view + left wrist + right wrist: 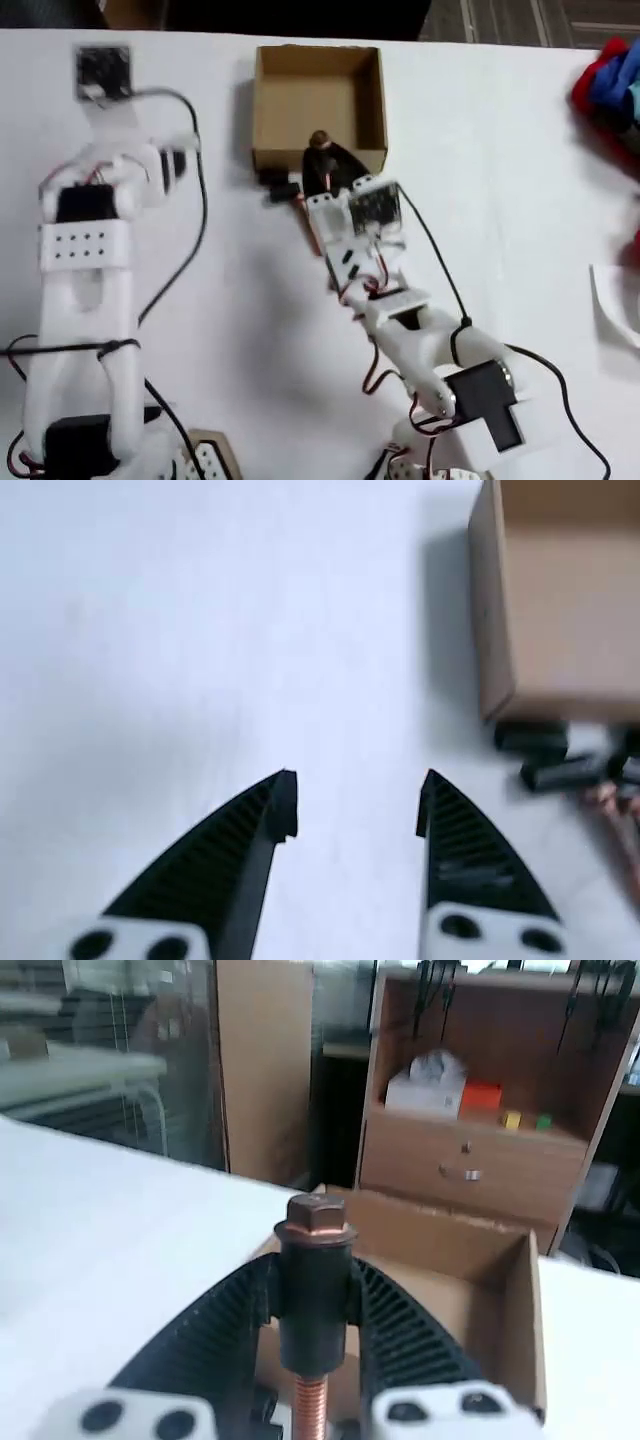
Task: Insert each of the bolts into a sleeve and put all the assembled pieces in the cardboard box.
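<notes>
My right gripper (313,1270) is shut on a black sleeve (313,1300) that stands upright with a copper bolt (316,1215) through it, head on top and thread showing below. From above, this gripper (325,165) sits at the front wall of the open cardboard box (318,100), with the bolt head (319,139) level with the rim. Two loose black sleeves (272,177) lie on the table by the box's front left corner. My left gripper (355,800) hangs open over bare table, left of the box (560,610) and apart from those sleeves (563,772).
The black square at the back left is the camera board on my left arm. Red and blue cloth (610,80) and a white object (615,305) lie at the right edge. Black cables (200,200) trail from both arms. A blurred copper-coloured piece (605,798) lies beside the loose sleeves.
</notes>
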`<state>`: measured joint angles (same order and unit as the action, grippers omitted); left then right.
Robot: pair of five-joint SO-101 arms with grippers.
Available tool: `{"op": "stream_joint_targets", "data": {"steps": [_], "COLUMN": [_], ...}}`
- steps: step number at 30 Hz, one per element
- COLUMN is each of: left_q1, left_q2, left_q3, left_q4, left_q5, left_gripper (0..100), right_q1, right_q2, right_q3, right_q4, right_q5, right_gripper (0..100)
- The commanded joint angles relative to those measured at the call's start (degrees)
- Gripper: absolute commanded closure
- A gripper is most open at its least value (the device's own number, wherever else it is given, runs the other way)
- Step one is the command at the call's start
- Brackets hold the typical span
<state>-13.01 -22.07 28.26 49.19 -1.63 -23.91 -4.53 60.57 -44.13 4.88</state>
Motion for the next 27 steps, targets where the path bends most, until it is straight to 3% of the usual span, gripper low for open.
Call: {"op": "stream_joint_targets", "data": {"steps": [1,5,8,10,17,27], "left_q1": [-0.79,-0.97,-0.79,-0.70,-0.62,-0.62], "left_q2": [-0.44,-0.35,-0.35,-0.35,-0.53,-0.35], "left_q3": [5.85,12.88,17.89,21.41,29.05,29.32], "left_q4": [-7.03,-15.74,-20.84,-23.91,-33.76,-34.55], "left_q5": [-1.85,-1.85,-1.41,-1.41,-1.67,-1.67], "left_gripper": [79,79,79,79,79,79], "right_q1": [0.66,2.33,6.55,10.07,10.51,10.68], "right_q2": [-0.92,-1.01,-2.33,-2.51,-0.13,35.74], "right_q3": [-13.98,-30.24,-37.01,-36.84,-46.68,-105.85], "right_q4": [23.96,50.95,65.63,71.69,84.70,117.14], "right_q5": [-0.44,-0.53,-0.35,-0.53,0.09,1.67], "right_gripper": [97.8,97.8,97.8,97.8,97.8,97.8]}}
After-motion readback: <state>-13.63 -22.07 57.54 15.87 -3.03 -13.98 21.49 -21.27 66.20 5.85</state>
